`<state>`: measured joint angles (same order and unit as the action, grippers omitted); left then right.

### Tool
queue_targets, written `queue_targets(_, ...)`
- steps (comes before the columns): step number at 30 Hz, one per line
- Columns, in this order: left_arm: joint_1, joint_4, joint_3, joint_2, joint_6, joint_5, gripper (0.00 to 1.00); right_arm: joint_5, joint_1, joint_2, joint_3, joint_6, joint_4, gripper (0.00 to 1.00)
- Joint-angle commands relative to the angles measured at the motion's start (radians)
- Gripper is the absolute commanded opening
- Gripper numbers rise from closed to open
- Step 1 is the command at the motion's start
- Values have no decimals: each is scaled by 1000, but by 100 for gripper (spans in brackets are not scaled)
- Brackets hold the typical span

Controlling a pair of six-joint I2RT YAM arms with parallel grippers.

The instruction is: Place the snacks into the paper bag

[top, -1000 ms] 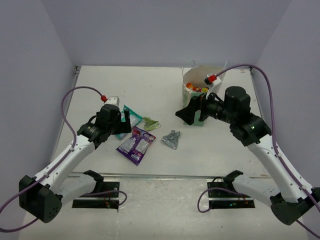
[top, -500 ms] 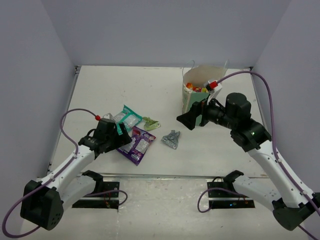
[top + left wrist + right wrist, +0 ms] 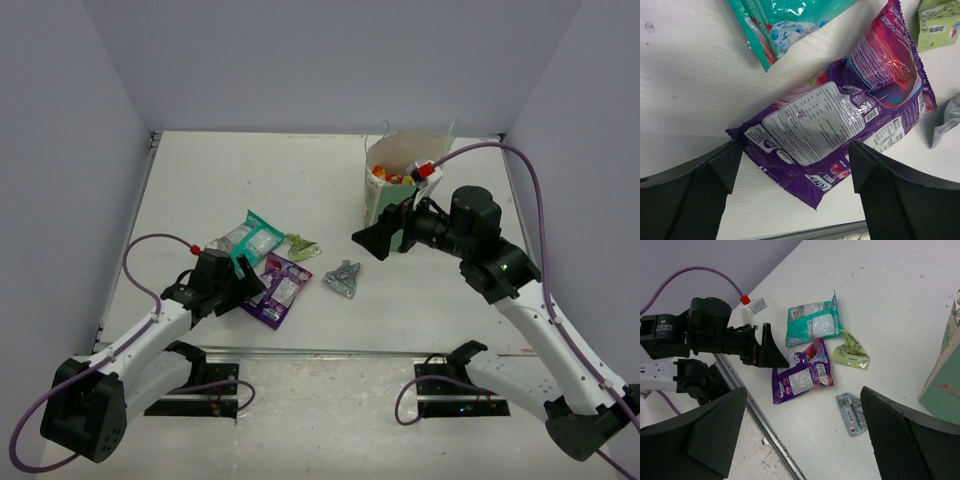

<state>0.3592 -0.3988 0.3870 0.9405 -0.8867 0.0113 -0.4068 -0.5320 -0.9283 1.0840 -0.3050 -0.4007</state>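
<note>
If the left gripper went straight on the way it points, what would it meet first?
Probably the purple packet, lying ahead of the left gripper, between its open fingers; height is unclear.

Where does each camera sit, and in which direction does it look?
Top external: above and behind the arms, looking down on the table; both arms show.
Left wrist: on the left arm, looking down at the purple packet between its open fingers.
Right wrist: on the right arm, facing the left gripper; own fingers frame it.
All three share the purple packet.
</note>
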Motion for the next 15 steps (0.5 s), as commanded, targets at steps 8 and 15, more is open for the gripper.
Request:
queue_targets(8, -9, 227, -80, 84, -43, 98, 77, -10, -5, 23, -4, 4, 39, 99)
queue_targets(15, -8, 310, -111, 109, -37, 116, 36, -20, -5, 32, -3, 4, 42, 99)
